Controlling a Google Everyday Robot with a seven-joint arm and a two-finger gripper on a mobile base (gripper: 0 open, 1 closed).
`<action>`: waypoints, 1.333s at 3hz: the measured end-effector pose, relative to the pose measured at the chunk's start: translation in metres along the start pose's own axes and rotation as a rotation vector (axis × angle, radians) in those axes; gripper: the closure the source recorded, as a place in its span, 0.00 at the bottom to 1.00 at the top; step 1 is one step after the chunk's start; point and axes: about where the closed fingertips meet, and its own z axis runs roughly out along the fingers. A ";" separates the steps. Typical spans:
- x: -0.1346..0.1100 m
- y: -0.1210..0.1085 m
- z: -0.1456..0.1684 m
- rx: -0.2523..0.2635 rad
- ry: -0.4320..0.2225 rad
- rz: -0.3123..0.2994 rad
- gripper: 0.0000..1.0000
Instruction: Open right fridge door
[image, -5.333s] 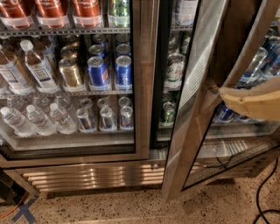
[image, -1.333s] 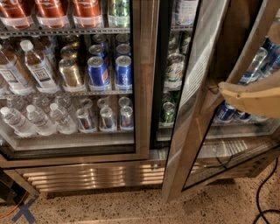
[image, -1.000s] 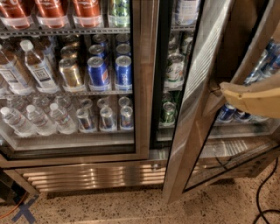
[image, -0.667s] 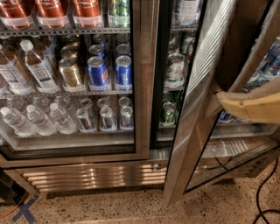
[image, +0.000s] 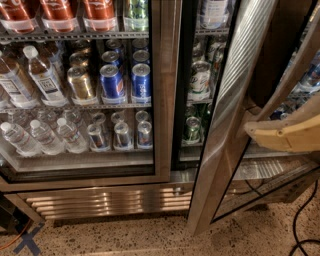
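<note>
The right fridge door (image: 227, 125) stands swung partway out, its wide brushed-steel frame slanting from upper right down to the floor. Its glass pane lies to the right of the frame. My gripper (image: 250, 131) is the tip of the cream-coloured arm (image: 292, 136) that reaches in from the right edge. It sits by the handle on the outer side of the door at about mid height. Through the gap beside the door, green cans (image: 200, 80) show on the inner shelves.
The left glass door (image: 161, 90) is closed over water bottles (image: 35, 137) and blue cans (image: 125, 80). A steel vent grille (image: 105, 200) runs below it. A black cable (image: 300, 225) lies on the speckled floor at right, and blue tape (image: 27, 242) marks it at bottom left.
The arm has stayed at about the same height by the door's handle. The door has swung slightly wider open.
</note>
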 end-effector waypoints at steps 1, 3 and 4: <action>0.000 0.000 0.000 0.000 0.000 0.000 0.00; -0.003 -0.005 -0.003 0.035 -0.041 0.036 0.00; 0.036 -0.021 -0.021 0.136 -0.056 0.121 0.00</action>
